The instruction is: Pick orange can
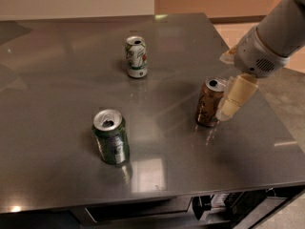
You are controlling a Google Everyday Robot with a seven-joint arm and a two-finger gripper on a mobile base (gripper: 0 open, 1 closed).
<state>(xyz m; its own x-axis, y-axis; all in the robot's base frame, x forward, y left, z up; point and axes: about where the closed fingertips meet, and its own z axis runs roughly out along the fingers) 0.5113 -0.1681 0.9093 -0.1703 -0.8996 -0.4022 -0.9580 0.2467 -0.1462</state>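
Note:
The orange can [208, 102] stands upright on the right part of the steel table [62, 80]; it is brownish-orange with a silver top. My gripper [233, 99] comes in from the upper right on a white arm. One cream finger [237, 97] hangs just to the right of the can, close to its side or touching it. The other finger shows only partly, behind the wrist.
A dark green can [111, 136] stands front left of centre. A white can with green and red print [136, 57] stands further back. The table's right edge runs just right of the gripper, with floor beyond. The front edge is near the bottom.

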